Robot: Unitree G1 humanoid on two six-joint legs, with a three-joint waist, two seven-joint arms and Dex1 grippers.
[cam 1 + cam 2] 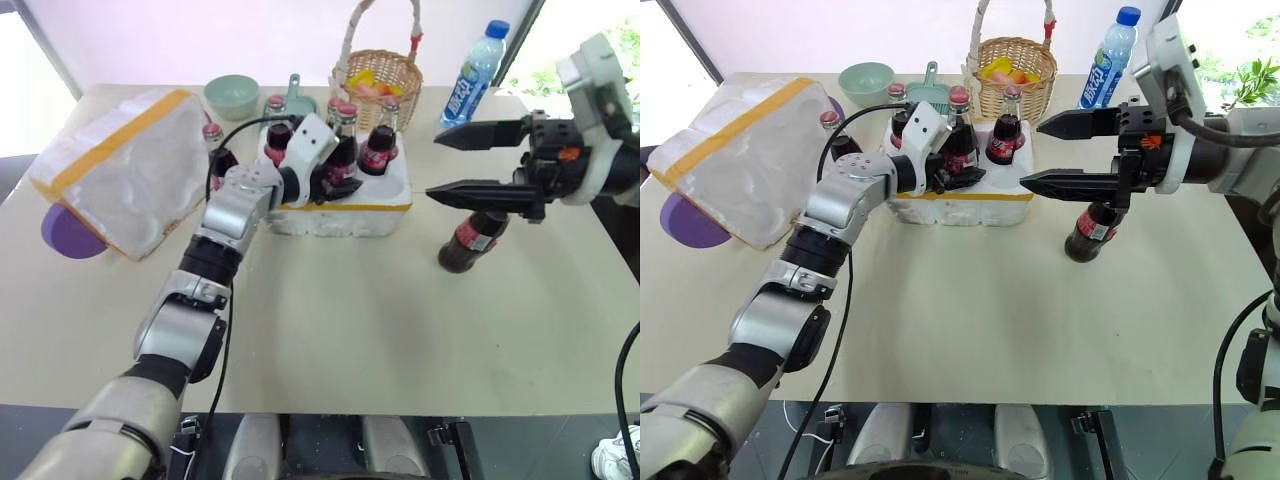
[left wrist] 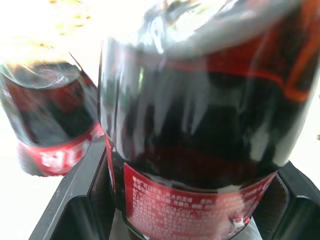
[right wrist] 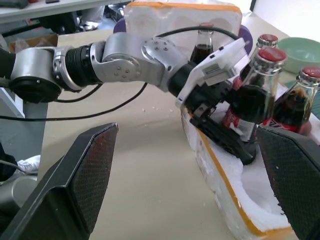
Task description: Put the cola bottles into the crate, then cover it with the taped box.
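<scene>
The white foam crate with a yellow band stands mid-table. My left gripper is opening around a cola bottle, upright at the crate's front row; its dark body and red label sit between the fingers in the left wrist view. Whether it rests in a well I cannot tell. Three more cola bottles stand in the crate. One stands by its left side, another on the table to the right. My right gripper hangs open above that one. The taped box lies at the left.
Behind the crate are a wicker basket, a blue-capped water bottle, a green bowl and a teal scoop. A purple object lies under the taped box. A black cable loops over my left wrist.
</scene>
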